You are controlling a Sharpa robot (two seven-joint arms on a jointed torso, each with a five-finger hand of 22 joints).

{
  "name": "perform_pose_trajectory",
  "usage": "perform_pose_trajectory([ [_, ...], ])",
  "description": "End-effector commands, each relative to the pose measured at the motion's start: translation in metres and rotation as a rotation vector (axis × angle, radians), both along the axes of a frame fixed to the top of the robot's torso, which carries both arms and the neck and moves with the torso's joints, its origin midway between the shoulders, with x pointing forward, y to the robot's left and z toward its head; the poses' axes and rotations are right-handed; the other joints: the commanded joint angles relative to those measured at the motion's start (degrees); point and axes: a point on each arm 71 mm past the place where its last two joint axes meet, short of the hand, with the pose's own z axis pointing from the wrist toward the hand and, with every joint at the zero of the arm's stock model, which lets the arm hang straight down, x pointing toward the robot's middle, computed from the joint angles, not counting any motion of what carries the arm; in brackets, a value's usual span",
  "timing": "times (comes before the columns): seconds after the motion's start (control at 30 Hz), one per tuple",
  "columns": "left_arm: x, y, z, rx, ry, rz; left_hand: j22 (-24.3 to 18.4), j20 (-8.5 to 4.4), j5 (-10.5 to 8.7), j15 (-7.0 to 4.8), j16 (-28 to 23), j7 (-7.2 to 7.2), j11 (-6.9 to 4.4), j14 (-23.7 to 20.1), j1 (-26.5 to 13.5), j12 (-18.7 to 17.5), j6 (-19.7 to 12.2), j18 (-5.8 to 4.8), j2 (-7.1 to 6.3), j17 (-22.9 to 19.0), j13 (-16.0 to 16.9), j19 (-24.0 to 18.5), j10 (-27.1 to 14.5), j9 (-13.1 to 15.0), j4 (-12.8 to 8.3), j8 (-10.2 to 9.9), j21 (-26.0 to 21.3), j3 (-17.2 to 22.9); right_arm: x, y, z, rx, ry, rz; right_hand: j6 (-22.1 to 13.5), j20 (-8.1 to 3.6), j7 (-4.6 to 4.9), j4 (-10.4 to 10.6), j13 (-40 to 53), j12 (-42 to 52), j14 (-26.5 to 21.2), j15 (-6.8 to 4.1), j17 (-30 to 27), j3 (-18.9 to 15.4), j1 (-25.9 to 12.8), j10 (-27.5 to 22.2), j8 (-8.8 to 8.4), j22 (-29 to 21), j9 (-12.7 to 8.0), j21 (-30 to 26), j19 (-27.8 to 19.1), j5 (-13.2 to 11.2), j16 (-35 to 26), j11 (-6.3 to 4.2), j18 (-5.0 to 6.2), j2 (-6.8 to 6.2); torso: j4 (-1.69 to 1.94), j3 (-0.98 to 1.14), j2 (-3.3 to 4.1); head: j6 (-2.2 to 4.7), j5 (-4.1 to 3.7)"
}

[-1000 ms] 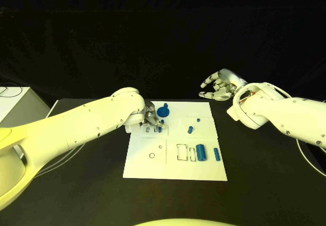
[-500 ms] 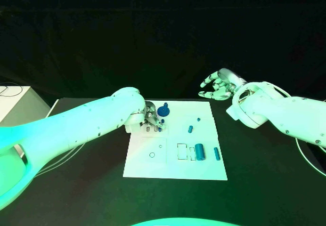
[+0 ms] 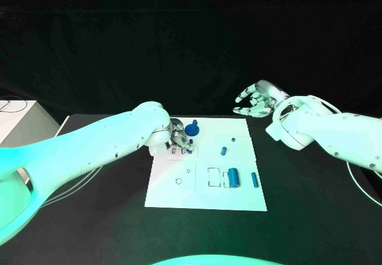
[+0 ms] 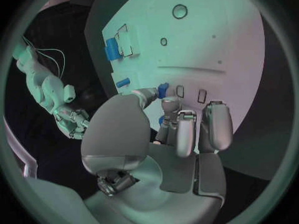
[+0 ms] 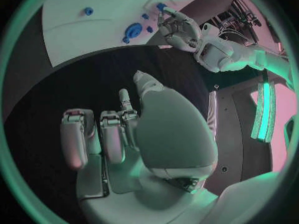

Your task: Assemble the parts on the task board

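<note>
The white task board (image 3: 171, 193) lies in the middle of the black table. My left hand (image 3: 176, 139) is low over its far left part and pinches a small blue peg (image 3: 189, 145) between thumb and a finger; the left wrist view shows that peg (image 4: 163, 89) at the thumb tip, right by two small rectangular slots (image 4: 191, 93). A round blue part (image 3: 192, 131) stands just beyond the hand. A short peg (image 3: 223, 150), a thick cylinder (image 3: 234, 176) and a slim cylinder (image 3: 254, 179) lie on the board's right half. My right hand (image 3: 256, 100) hangs empty with fingers apart beyond the board's far right corner.
Outlined rectangular recesses (image 3: 213, 178) and small round holes (image 3: 179, 181) mark the board's near half. A white box (image 3: 16, 118) stands at the table's left edge. From the right wrist view I see the left hand (image 5: 178, 30) and the round blue part (image 5: 132, 31).
The left hand has shifted only slightly over the board's far left part, still pinching the peg. The right hand has stayed where it was.
</note>
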Motion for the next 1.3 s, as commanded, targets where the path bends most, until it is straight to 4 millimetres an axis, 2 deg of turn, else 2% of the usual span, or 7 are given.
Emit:
perform_pose_trajectory([
  [0.03, -0.001, -0.003, 0.001, -0.076, 0.029, 0.016, -0.03, -0.02, 0.18, -0.44, -0.13, -0.08, 0.00, 4.97, 1.70, -0.38, -0.56, -0.16, -0.05, 13.15, -0.43, -0.31, -0.49, 1.56, -1.21, 0.64, -0.20, 2.78, 0.000, 0.001, -0.001, -0.013, 0.010, 0.010, -0.27, -0.42, 0.15, -0.01, 9.62, -0.24, 5.97, -0.13, 15.09, 0.47, 0.10, -0.13, 0.10, 10.60, 0.07, -0.23, 3.89, 0.17, 0.25, -0.06, 0.14, -0.16, 0.02, 0.07, 0.03, -0.08, 0.21],
  [0.63, 0.002, 0.004, 0.000, -0.083, 0.023, 0.037, 1.15, 0.01, 2.76, -0.34, 0.51, 0.37, 0.18, 5.55, -0.17, -0.48, -0.10, -0.33, -2.63, 14.41, -0.31, 0.19, 0.52, 6.88, -7.90, 1.48, 0.41, 14.93, 0.000, 0.000, -0.002, -0.012, 0.013, 0.009, -0.23, -0.40, 0.15, 0.15, 9.67, -0.18, 5.97, -0.11, 15.09, 0.63, -0.13, -0.06, 0.18, 10.56, 0.11, -0.29, 3.87, 0.16, 0.25, -0.05, 0.16, -0.09, -0.04, 0.02, 0.04, -0.10, 0.39],
  [0.67, 0.002, 0.004, 0.000, -0.090, 0.018, 0.043, 1.47, -0.06, 5.12, -0.48, 0.69, 0.23, 0.03, 5.72, -1.07, -0.24, 0.52, -0.38, -3.16, 14.77, -0.01, 0.39, 1.07, 7.64, -8.68, 1.56, 0.58, 15.94, 0.000, 0.000, -0.002, -0.012, 0.013, 0.008, -0.23, -0.40, 0.15, 0.15, 9.67, -0.18, 5.97, -0.11, 15.09, 0.63, -0.13, -0.06, 0.18, 10.56, 0.11, -0.29, 3.87, 0.16, 0.25, -0.05, 0.16, -0.09, -0.03, 0.02, 0.03, -0.07, 0.42],
  [0.9, 0.002, 0.011, 0.003, -0.113, -0.015, 0.068, 2.84, -0.64, 13.12, -1.19, 0.86, -0.52, -0.75, 5.86, -3.98, 0.72, 2.77, -0.64, -4.75, 15.09, 1.47, 1.31, 3.45, 9.70, -11.04, 1.21, 1.25, 17.47, 0.000, -0.002, -0.002, -0.012, 0.013, 0.005, -0.23, -0.40, 0.15, 0.15, 9.67, -0.18, 5.97, -0.11, 15.09, 0.63, -0.13, -0.06, 0.18, 10.56, 0.11, -0.29, 3.87, 0.16, 0.25, -0.05, 0.16, -0.09, 0.05, 0.02, -0.01, -0.09, 0.47],
  [1.0, 0.001, 0.016, 0.005, -0.111, -0.030, 0.075, 4.16, -1.21, 19.37, -1.82, 0.86, -1.16, -1.33, 5.86, -5.56, 1.76, 4.31, -0.90, -5.62, 15.09, 3.01, 2.25, 5.25, 10.88, -12.37, 1.21, 1.86, 18.03, 0.000, -0.003, -0.002, -0.012, 0.013, 0.003, -0.23, -0.40, 0.15, 0.15, 9.67, -0.18, 5.97, -0.11, 15.09, 0.63, -0.13, -0.06, 0.18, 10.56, 0.11, -0.29, 3.87, 0.16, 0.25, -0.05, 0.16, -0.09, 0.08, 0.00, -0.01, -0.13, 0.53],
  [1.17, -0.002, 0.026, 0.008, -0.105, -0.047, 0.083, 4.77, -1.65, 22.65, -2.21, 0.86, -1.51, -1.70, 5.86, -6.74, 2.30, 5.04, -1.02, -5.89, 15.09, 3.85, 2.69, 6.13, 12.13, -13.45, 1.14, 2.17, 18.52, 0.000, -0.006, -0.002, -0.013, 0.014, -0.003, -0.21, -0.40, 0.15, 0.24, 9.65, -0.19, 5.97, -0.11, 15.09, 0.68, -0.34, -0.07, 0.22, 10.55, 0.14, -0.30, 3.87, 0.13, 0.25, -0.05, 0.16, -0.10, 0.21, -0.01, -0.07, -0.16, 0.68],
  [1.3, -0.003, 0.031, 0.009, -0.083, -0.059, 0.078, 4.82, -1.71, 23.20, -2.27, 0.86, -1.58, -1.77, 5.86, -6.91, 2.44, 5.19, -1.03, -5.95, 15.09, 4.06, 2.73, 6.31, 12.36, -13.69, 1.12, 2.20, 18.58, 0.000, -0.007, -0.002, -0.014, 0.015, -0.006, -0.23, -0.40, 0.15, 0.25, 9.64, -0.21, 5.97, -0.11, 15.09, 0.69, -0.36, -0.08, 0.22, 10.57, 0.14, -0.28, 3.88, 0.12, 0.25, -0.05, 0.16, -0.11, 0.24, 0.04, -0.09, -0.28, 0.84],
])
